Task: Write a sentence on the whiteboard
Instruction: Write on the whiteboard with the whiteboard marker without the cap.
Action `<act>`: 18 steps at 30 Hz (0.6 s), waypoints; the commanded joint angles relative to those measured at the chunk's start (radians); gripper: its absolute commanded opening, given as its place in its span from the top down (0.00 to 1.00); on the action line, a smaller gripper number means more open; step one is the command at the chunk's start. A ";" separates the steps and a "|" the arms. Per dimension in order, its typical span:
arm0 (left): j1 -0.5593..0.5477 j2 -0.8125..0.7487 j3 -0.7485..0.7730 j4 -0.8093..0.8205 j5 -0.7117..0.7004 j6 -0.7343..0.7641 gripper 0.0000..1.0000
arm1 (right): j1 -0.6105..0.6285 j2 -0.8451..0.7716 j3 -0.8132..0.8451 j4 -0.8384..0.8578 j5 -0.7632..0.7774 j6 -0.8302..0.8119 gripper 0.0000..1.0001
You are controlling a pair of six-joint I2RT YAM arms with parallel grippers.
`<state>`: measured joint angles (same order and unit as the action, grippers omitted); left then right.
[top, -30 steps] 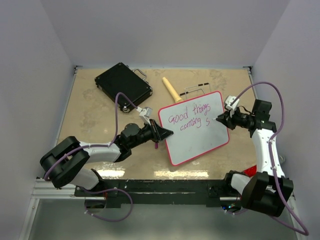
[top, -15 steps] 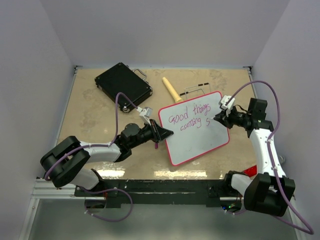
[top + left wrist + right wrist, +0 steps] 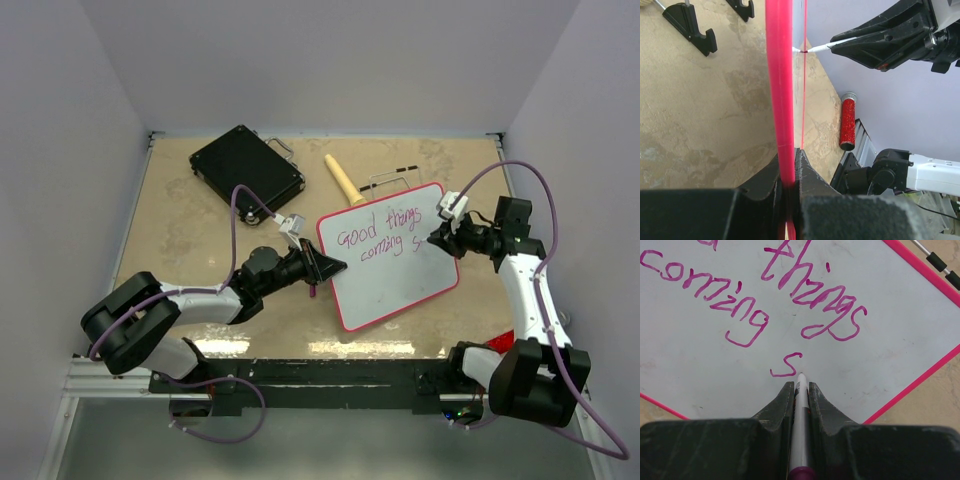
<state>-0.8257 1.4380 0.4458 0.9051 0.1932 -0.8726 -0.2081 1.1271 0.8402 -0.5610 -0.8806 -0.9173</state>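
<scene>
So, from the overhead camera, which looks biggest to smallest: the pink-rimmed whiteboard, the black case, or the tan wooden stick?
1. The glossy white board with the pink rim looks largest, though it may sit slightly nearer the camera.
2. The black rectangular hard case looks clearly smaller.
3. The tan wooden stick looks smallest by far.

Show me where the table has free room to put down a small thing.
Bare table lies left, between the black case and the left arm; also the far right corner beyond the whiteboard. Crowded: the middle, where the left gripper clamps the board and the right gripper holds the marker.
</scene>
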 commanded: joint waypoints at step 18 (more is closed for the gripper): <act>-0.003 0.009 0.013 0.028 0.051 0.050 1.00 | 0.006 0.022 0.016 -0.105 0.028 -0.117 1.00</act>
<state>-0.8238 1.4422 0.4458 0.9073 0.1944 -0.8814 -0.2077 1.1389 0.8402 -0.5938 -0.8745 -0.9627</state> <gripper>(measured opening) 0.090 0.141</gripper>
